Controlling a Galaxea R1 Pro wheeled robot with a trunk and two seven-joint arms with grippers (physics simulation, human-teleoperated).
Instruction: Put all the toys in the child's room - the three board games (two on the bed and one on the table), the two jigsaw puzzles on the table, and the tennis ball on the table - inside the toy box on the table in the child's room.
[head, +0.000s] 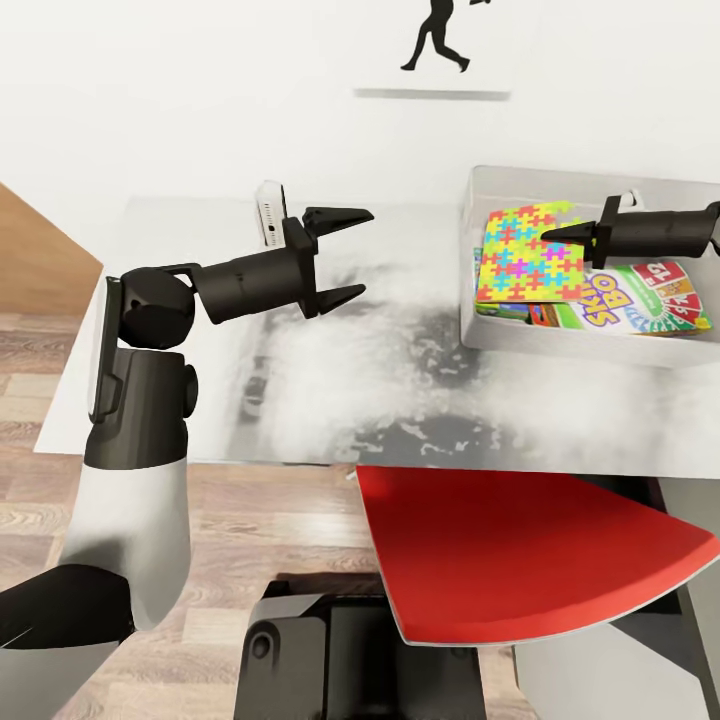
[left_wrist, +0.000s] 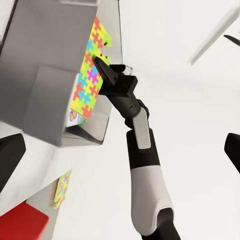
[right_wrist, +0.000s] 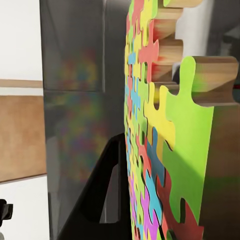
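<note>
The right hand (head: 550, 236) reaches over the toy box (head: 590, 345) with its tips right at the near edge of the jigsaw puzzle (head: 530, 255), and from the right wrist view a dark finger (right_wrist: 107, 190) lies flat along the mat's face, so it reads as pinching that puzzle, though the second finger is hidden behind the mat and I can't confirm the closure outright. The puzzle sits inside the box, lying on top of a Skip-Bo board game (head: 640, 300); it stretches away from the right hand toward the left wall of the box. The left hand (head: 345, 255) hovers over the bare counter (head: 300, 400), spread wide and empty, well apart from the box. The left wrist view catches a second puzzle (left_wrist: 62, 187) lying beyond the box at the counter's edge. The right hand looks nearer to that one, so I'd judge the next grab belongs to it once it lets go here.
</note>
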